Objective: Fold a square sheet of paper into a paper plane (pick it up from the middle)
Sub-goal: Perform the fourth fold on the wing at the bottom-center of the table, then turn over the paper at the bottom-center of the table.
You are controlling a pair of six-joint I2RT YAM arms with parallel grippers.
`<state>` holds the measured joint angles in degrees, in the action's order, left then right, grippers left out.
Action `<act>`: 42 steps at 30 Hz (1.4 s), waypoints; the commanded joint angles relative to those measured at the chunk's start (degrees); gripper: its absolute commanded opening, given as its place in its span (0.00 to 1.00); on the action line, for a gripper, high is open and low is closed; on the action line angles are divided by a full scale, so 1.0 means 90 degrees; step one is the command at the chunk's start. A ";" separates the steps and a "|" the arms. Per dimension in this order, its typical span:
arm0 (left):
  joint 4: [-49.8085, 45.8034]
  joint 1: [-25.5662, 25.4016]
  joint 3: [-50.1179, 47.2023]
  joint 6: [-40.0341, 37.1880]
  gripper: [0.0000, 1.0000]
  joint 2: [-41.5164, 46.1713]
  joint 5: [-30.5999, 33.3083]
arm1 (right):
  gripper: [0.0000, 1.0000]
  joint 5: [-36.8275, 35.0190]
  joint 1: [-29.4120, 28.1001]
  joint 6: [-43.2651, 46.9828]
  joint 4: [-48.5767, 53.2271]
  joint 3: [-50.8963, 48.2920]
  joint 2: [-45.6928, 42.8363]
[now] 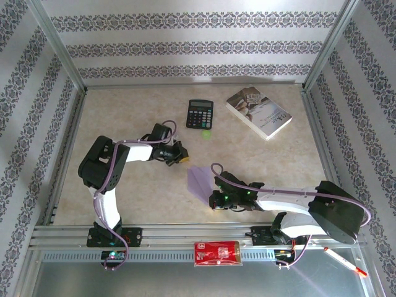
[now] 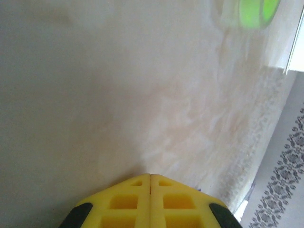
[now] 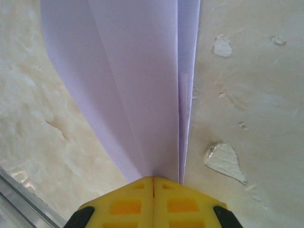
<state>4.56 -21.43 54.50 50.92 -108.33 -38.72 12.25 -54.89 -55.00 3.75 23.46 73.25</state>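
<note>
Right end effector (image 3: 153, 179) around paper plane (image 3: 128, 85)

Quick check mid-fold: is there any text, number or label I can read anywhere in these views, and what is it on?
No text can be read in any view.
Calculator: key and display marks too small to read.
Book: cover print too small to read.
Red packet: white print, blurred.
Folded lilac paper: plain, no marks.

left tool (image 2: 150, 175) closed, right tool (image 3: 153, 179) pinched shut
</note>
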 commanded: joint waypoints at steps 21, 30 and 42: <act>0.0119 -0.1228 -0.1190 -0.0070 0.25 0.1630 0.0220 | 0.44 -0.0348 0.0728 0.1019 -0.0519 0.0279 -0.0269; 0.0194 -0.1213 -0.1274 -0.0030 0.25 0.1441 0.0193 | 0.34 0.0022 0.0721 0.0966 -0.1156 0.0287 0.0490; -0.0083 -0.1092 -0.1232 -0.0167 0.25 0.1524 0.0249 | 0.08 -0.0101 0.0728 0.0887 -0.1156 0.0204 0.0138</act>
<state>5.32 -32.05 42.57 51.00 -95.07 -36.80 11.64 -48.84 -46.70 -5.89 24.91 75.79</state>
